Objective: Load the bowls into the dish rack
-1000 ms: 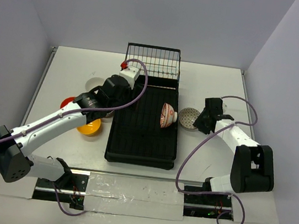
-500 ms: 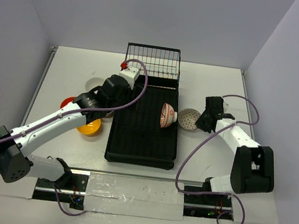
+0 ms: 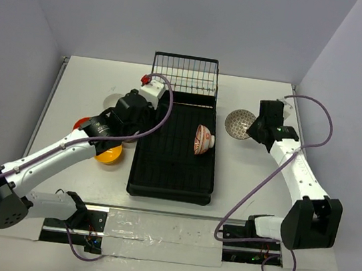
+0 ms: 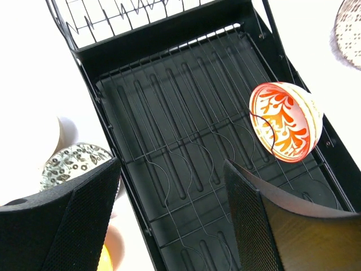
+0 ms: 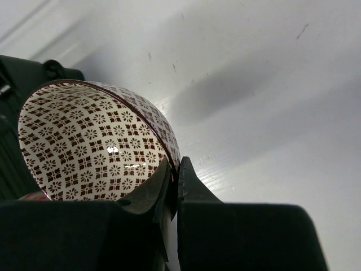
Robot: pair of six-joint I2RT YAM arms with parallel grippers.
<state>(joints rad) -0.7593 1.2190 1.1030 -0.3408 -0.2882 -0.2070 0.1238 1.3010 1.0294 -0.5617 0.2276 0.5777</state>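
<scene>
The black dish rack point(image 3: 163, 167) lies mid-table with its wire basket point(image 3: 185, 74) at the far end. A red-on-white bowl point(image 3: 202, 139) stands on edge inside it, also in the left wrist view point(image 4: 285, 121). My right gripper point(image 3: 254, 128) is shut on the rim of the pinkish patterned bowl point(image 3: 239, 123) and holds it above the table right of the rack; the wrist view shows the rim pinched point(image 5: 175, 169). My left gripper point(image 4: 172, 169) is open and empty over the rack's left side.
Left of the rack are a red-orange bowl point(image 3: 83, 123), a yellow-orange bowl point(image 3: 107, 154), a white bowl point(image 3: 112, 101) partly under my left arm, and a grey speckled bowl point(image 4: 73, 164). Walls close in the table on three sides.
My right arm has lifted the pinkish bowl off the table and carried it toward the far side. My left arm has risen slightly.
</scene>
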